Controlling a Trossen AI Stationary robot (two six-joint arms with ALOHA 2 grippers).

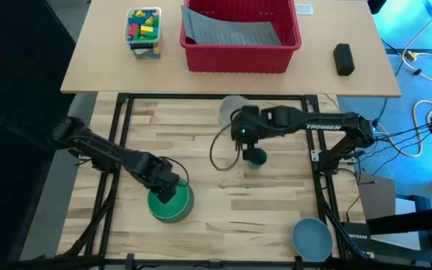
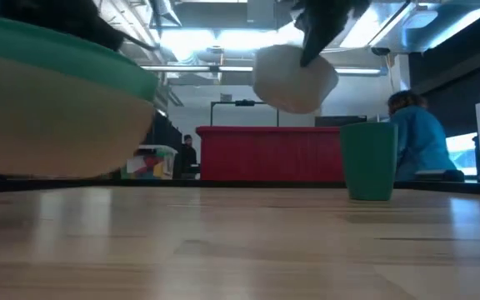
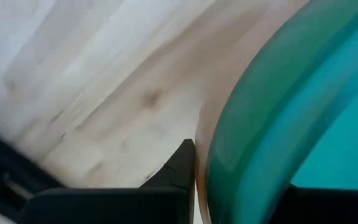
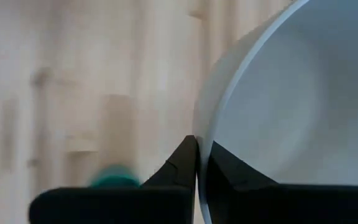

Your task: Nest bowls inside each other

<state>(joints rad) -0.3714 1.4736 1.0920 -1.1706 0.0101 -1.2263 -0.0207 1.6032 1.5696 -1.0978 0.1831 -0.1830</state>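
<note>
Red bin (image 1: 240, 46) sits up on the far table next to a tub of coloured blocks (image 1: 144, 31), well away from the action on the wooden table (image 1: 223, 202). Closer in, the left gripper (image 1: 167, 191) is clamped on the rim of the teal bowl (image 1: 170, 204), which seems stacked on a paler bowl (image 2: 52, 112) near the front left, and a light blue bowl (image 1: 311, 237) sits alone at the front right. Right gripper (image 1: 238, 129) is pinched shut on the rim of the grey-white bowl (image 2: 294, 77), holding it up off the table near the far edge, just above and behind the little dark green cup (image 1: 256, 157).
</note>
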